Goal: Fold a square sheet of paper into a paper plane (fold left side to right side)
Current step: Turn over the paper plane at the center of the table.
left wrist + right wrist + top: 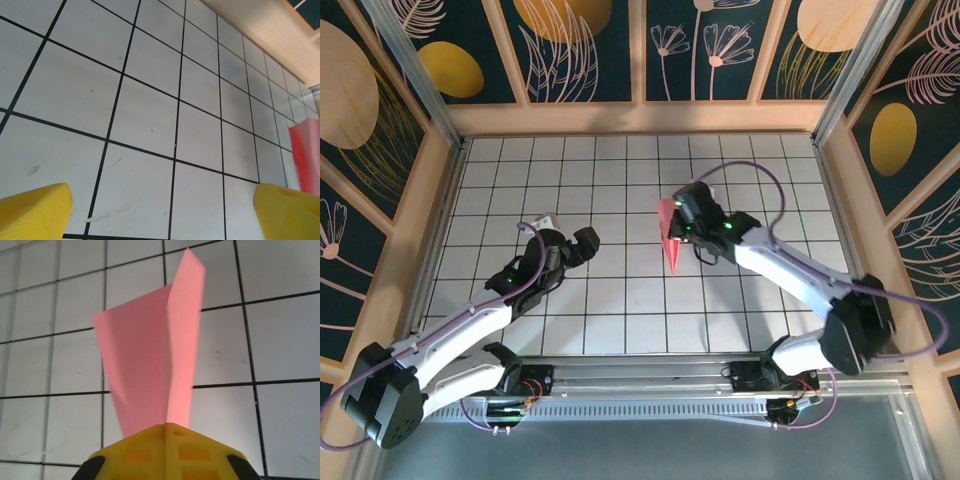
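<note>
The square sheet of paper stands folded into a narrow, pointed pink paper plane (669, 240) with a centre crease, near the middle of the tiled floor. My right gripper (682, 222) is shut on it. In the right wrist view the yellow jaws meet at the paper plane's (150, 360) lower end, my right gripper (166, 426) pinching the crease while two flaps rise away from the fingers. My left gripper (570, 245) hovers open about three tiles to the left. Between its yellow fingertips (35, 210) lie bare tiles, and the paper plane's red edge (306, 155) shows at far right.
The white tiled floor (620, 300) is ringed by a wooden border (640, 118) and patterned walls. A small white tag (544, 221) sits by the left wrist. An aluminium rail (650, 372) runs along the near edge by the arm bases.
</note>
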Robot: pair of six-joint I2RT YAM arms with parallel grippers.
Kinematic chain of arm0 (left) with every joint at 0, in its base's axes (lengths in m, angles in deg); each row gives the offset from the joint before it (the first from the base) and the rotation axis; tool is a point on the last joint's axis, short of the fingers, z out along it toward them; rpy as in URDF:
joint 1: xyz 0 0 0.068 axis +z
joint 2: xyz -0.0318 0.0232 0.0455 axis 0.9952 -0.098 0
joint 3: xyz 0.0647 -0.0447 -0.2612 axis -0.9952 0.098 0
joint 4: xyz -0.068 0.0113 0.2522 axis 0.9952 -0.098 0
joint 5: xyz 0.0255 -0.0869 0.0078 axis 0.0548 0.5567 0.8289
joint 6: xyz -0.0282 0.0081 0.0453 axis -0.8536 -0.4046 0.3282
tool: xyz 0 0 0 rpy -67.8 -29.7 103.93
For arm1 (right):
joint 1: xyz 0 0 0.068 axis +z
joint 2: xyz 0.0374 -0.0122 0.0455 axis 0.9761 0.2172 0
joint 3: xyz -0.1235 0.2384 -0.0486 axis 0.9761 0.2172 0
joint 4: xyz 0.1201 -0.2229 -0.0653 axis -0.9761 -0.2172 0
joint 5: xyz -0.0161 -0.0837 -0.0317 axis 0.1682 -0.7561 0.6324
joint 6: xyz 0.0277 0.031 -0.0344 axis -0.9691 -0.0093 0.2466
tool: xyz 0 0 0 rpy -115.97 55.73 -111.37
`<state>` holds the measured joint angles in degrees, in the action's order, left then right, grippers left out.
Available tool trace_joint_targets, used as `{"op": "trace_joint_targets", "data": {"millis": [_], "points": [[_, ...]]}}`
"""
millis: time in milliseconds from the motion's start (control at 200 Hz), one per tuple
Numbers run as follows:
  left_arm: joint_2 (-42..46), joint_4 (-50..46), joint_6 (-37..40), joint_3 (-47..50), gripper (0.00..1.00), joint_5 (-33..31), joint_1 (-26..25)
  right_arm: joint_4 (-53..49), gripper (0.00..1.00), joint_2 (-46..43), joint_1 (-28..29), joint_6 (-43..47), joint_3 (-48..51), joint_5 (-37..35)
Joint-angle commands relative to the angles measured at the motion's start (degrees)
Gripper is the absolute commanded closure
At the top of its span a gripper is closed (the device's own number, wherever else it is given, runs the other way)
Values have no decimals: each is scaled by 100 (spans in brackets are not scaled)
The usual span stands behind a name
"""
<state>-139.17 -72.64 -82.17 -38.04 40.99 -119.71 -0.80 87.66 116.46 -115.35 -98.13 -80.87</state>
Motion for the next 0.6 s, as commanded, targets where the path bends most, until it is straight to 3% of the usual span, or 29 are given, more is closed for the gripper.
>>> {"op": "trace_joint_targets", "data": {"millis": [0, 120, 300, 595], "points": [[278, 114, -230, 172, 7, -241, 40, 2050, 100, -661, -598, 123, 977, 1774], [493, 174, -267, 286, 7, -333, 35, 2960, 100, -937, -1099, -99, 1741, 2793], [614, 229, -277, 362, 7, -375, 35, 4073, 100, -632, -1263, -387, 2350, 3838], [598, 203, -283, 426, 7, -395, 35, 5370, 100, 893, -798, -809, 2385, 4011]]}}
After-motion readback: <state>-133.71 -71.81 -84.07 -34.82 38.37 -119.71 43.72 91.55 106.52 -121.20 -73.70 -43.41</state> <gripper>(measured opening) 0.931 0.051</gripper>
